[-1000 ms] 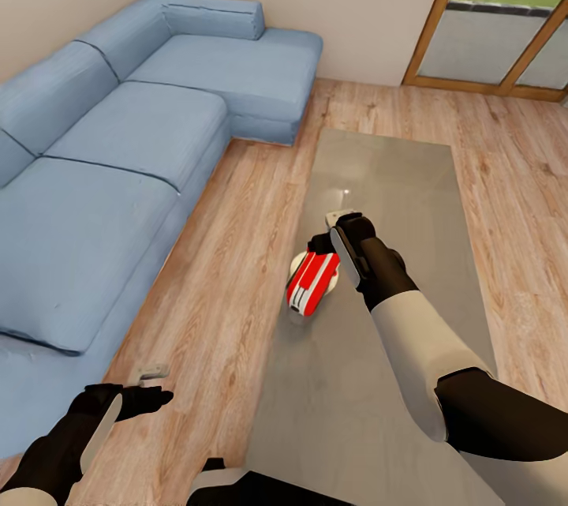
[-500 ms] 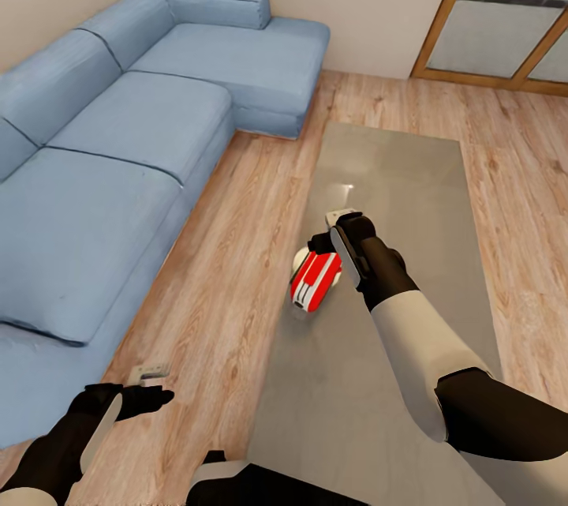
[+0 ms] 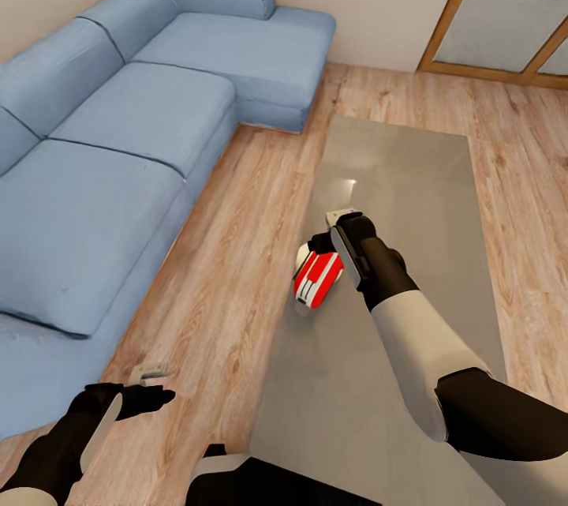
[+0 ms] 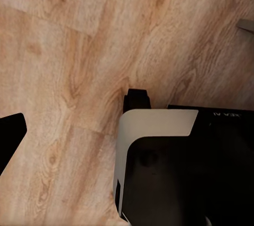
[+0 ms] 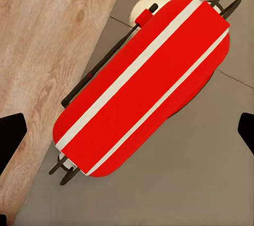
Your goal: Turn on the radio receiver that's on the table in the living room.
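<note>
1. The right gripper [image 3: 335, 231], a black two-fingered pincer on a white forearm, hangs directly above the radio. In the right wrist view its two dark fingertips [image 5: 11, 136] sit wide apart at the frame's opposite edges, so the jaws are spread and hold nothing.
2. Between those fingers lies the small bright-red radio receiver [image 5: 143, 86], rounded-rectangular, with white-grey bands along its edge and a thin dark wire handle. Whether a fingertip touches it cannot be told.
3. The radio [image 3: 318, 278] rests near the left edge of the long low table [image 3: 410, 198] with its glossy grey-beige top, just beside the light wood floor [image 3: 229, 253].
4. The left gripper [image 3: 150, 387] hovers low over the floor, well apart from the table; whether it is spread or closed cannot be told.
5. A big blue sectional sofa [image 3: 118, 135] stands beyond.
6. Judged from this, the approach is done; pressing the switch remains, and nothing shows the radio as on.
</note>
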Available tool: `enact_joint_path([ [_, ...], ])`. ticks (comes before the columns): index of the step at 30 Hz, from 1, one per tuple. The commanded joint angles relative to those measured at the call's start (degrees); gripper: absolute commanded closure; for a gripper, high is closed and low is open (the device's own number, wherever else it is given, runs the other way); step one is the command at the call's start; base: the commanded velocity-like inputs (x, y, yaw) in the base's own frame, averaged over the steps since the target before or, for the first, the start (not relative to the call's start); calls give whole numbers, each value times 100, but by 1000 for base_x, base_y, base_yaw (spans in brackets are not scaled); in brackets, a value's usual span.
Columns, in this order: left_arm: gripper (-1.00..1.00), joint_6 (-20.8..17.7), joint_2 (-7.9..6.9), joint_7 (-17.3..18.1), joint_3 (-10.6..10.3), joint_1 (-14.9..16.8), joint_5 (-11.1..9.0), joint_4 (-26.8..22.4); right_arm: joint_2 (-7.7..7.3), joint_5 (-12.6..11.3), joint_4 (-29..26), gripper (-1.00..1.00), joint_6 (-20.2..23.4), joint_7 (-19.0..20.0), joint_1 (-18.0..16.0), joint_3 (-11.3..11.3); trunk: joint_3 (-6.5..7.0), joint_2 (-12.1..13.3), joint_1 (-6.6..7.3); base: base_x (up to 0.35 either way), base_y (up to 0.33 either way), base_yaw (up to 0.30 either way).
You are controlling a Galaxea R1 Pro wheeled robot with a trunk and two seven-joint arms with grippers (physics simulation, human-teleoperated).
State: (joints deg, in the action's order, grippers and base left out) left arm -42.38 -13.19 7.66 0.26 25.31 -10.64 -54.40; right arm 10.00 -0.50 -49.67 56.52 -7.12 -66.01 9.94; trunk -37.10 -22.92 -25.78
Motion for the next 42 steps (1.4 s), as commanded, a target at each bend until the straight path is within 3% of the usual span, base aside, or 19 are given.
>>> enact_joint_path([
  [1, -100, -1, 0, 0, 0, 0, 0, 0, 0, 2, -10, -100, 0, 0, -1, -2, -3, 0, 0, 0, 0, 13],
  [12, -100, -2, 0, -1, 0, 0, 0, 0, 0, -14, -744, -100, 128, 8, 0, -30, -19, 0, 0, 0, 0, 2],
  [42, -100, 1, 9, -1, 0, 0, 0, 0, 0, -7, -752, -100, 122, 7, -2, -27, -238, 0, 0, 0, 0, 0],
])
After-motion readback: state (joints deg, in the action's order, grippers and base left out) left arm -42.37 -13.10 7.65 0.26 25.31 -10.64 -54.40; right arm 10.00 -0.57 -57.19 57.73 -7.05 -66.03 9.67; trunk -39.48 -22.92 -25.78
